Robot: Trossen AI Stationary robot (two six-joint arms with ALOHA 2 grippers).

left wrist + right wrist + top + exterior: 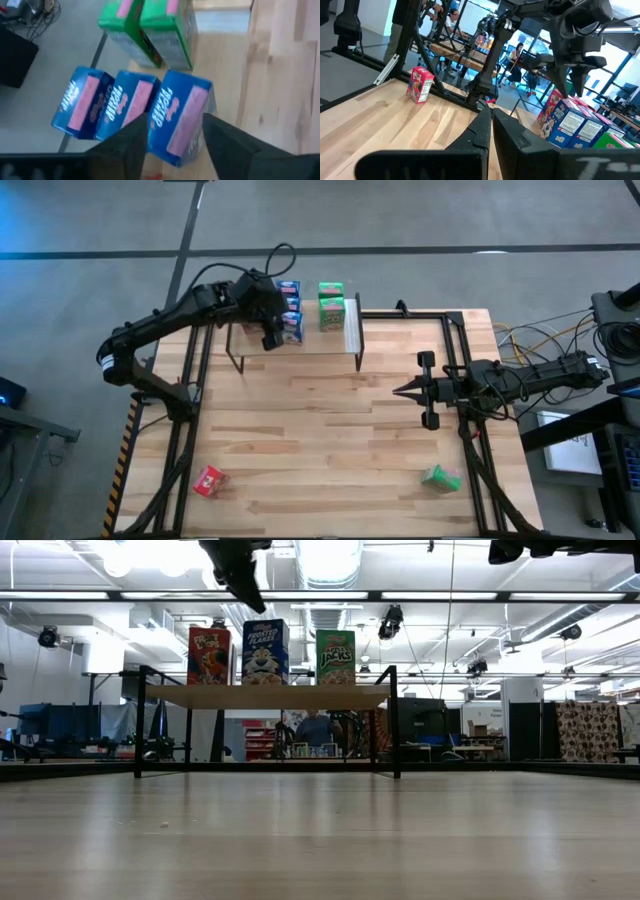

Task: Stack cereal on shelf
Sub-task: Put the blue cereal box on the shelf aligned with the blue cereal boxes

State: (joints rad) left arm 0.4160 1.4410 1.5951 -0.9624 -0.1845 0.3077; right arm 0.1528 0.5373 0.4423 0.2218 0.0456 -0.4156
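Note:
The shelf [300,362] stands at the table's far edge, with blue cereal boxes [290,310] and green ones [331,305] upright on its top board. In the low view a red box [208,655] stands left of the blue [265,652] and green [335,657]. My left gripper [175,120] hangs open just above the nearest blue box [180,122], one finger on each side, touching nothing. My right gripper [400,391] is shut and hovers over the table's right half, pointing left. A red box [210,480] and a green box [440,477] lie near the table's near edge.
Black frame rails [185,430] run along the table's left and right sides. The shelf's whitish end strip [351,328] is beside the green boxes. Bare wood lies between the shelf and the two loose boxes. People sit in the room beyond the table.

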